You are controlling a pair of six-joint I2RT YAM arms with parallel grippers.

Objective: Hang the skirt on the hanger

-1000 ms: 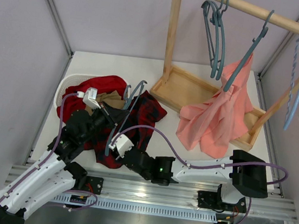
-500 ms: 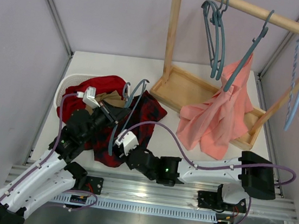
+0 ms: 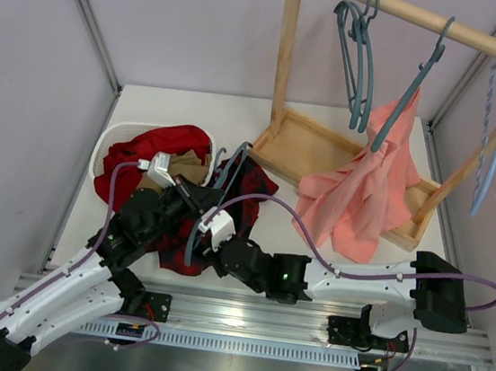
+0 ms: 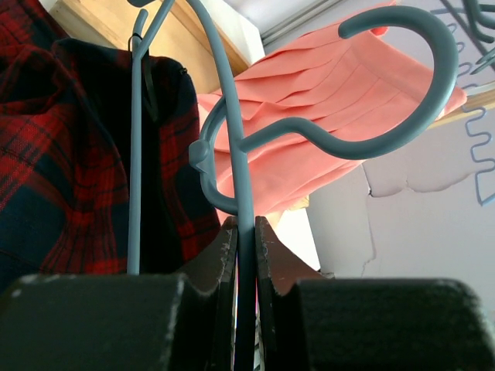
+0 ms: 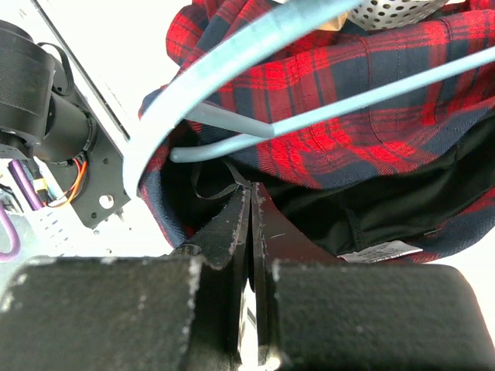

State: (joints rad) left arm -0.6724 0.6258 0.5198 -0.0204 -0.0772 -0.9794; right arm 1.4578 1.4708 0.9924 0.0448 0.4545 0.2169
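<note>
Tartan cloth skirt (image 4: 62, 154), thin curved hanger (image 4: 242, 185).

The top camera looks steeply down from above and behind the robot, wide enough to take in the whole white table (image 3: 194, 111). Both wrist cameras sit very close: the left faces up along the thin slate-blue plastic hanger (image 4: 244, 201), the right down onto the red-and-black plaid skirt (image 5: 371, 69). All three views share that hanger and skirt.

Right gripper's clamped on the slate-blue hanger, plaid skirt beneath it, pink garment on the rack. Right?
No: the left gripper is clamped on the hanger, per the left wrist view. Skirt beneath it and pink garment on the rack are as stated.
</note>
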